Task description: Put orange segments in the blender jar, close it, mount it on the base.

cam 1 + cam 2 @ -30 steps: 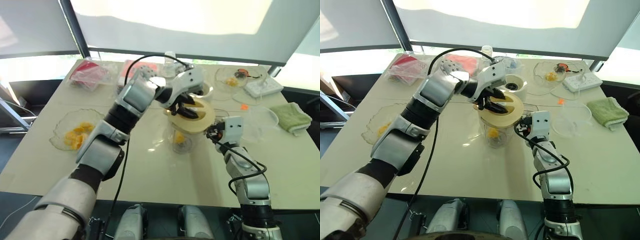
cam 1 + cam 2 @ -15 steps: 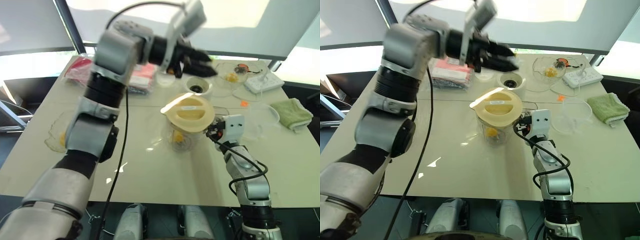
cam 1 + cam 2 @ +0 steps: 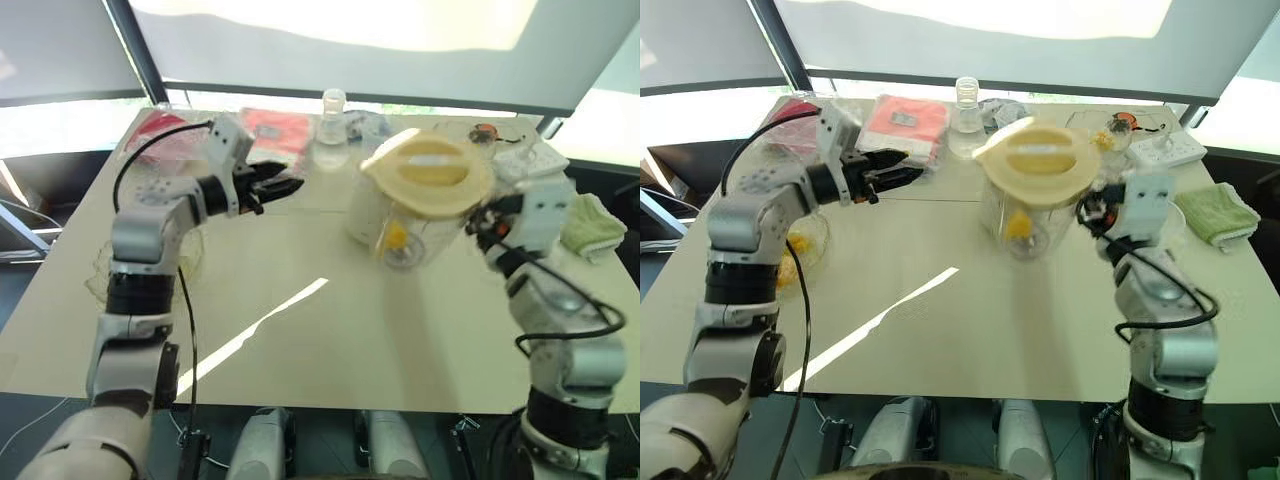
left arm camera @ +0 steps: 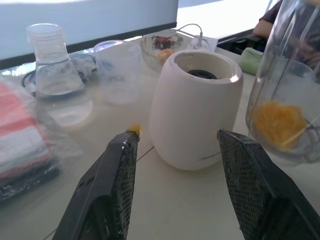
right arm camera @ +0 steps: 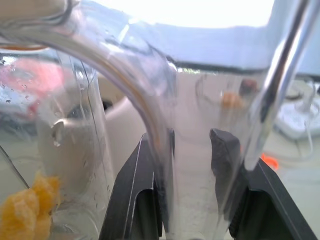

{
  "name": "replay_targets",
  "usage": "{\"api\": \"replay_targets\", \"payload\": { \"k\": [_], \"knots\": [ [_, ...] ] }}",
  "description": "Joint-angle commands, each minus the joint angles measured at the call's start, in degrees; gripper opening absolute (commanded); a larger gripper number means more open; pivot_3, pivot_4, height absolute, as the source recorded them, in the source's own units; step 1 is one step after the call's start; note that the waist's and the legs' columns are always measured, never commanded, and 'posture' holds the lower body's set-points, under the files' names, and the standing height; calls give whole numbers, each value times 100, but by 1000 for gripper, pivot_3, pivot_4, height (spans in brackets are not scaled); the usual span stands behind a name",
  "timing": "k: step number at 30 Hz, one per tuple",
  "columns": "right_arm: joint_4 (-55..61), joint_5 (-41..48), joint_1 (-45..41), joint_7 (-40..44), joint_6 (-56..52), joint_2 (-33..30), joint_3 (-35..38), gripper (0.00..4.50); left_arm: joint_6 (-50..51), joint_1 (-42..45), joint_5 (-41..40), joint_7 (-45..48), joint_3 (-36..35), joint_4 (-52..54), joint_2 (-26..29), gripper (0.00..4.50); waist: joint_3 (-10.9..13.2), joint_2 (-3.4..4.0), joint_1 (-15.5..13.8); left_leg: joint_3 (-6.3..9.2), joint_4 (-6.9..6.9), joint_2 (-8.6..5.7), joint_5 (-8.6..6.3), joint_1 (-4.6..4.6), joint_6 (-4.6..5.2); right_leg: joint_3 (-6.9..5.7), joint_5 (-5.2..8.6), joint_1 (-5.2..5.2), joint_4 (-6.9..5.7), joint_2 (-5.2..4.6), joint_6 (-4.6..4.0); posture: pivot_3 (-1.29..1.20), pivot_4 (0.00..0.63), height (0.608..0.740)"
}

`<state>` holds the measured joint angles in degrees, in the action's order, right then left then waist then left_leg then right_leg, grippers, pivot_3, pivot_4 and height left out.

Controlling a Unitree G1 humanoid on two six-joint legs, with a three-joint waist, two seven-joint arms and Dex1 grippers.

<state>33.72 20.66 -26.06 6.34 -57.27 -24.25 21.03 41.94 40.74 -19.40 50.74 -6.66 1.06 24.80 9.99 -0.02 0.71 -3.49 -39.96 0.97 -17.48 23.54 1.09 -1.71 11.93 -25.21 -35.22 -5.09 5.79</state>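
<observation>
The blender jar (image 3: 408,238) hangs above the table, tilted, with its cream lid (image 3: 430,175) on and orange segments (image 3: 396,237) at its bottom. My right gripper (image 3: 478,218) is shut on the jar's clear handle (image 5: 150,115), one black finger (image 5: 132,192) on each side. The cream-white base (image 4: 195,115) stands on the table just behind the jar. My left gripper (image 3: 272,187) is open and holds nothing, out to the left of the jar and pointing at the base. More orange segments (image 3: 795,250) lie in a glass bowl at the left edge, partly behind my left arm.
At the back of the table stand a clear flask (image 3: 333,110), a red packet (image 3: 280,130), a small dish with scraps (image 3: 482,135) and a white power strip (image 3: 530,160). A green cloth (image 3: 592,226) lies at the right. A clear cup (image 4: 117,65) stands near the base.
My left gripper left the lid, swung up and then out to the left, open. My right gripper lifted the lidded jar off the table.
</observation>
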Motion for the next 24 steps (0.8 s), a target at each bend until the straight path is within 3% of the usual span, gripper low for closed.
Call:
{"api": "replay_targets", "payload": {
  "k": [1,5,8,15,24],
  "knots": [
    [-361,199,-1308,31,-645,-840,623,940,227,-359,-551,100,-60,924,125,2571,9,7,-7,-1,0,-1,0,0,0,0,1,0,0,-3,-3,0,150,740],
    [-1639,58,-2449,66,-573,-1350,454,940,14,-746,-530,75,191,1264,345,2571,9,5,-13,7,4,-6,0,-6,-1,-10,12,6,0,4,-24,0,150,740],
    [-2619,-157,-2963,138,56,-1302,106,940,-142,-877,-479,-124,278,1325,338,2571,9,5,13,0,7,-9,0,-9,0,-6,12,7,3,8,-24,0,150,740],
    [-4332,-420,-3515,224,1258,-724,-387,940,-400,-1032,-311,-479,526,1311,373,2571,14,11,36,-18,16,-9,1,-9,-1,5,-2,-5,-1,9,0,0,150,740],
    [-5547,-625,-3867,258,2095,-394,-656,940,-329,-1350,-348,-815,582,1689,462,2571,15,12,3,-23,57,-8,6,-3,-10,3,-2,-14,13,5,2,0,150,740]
  ]
}}
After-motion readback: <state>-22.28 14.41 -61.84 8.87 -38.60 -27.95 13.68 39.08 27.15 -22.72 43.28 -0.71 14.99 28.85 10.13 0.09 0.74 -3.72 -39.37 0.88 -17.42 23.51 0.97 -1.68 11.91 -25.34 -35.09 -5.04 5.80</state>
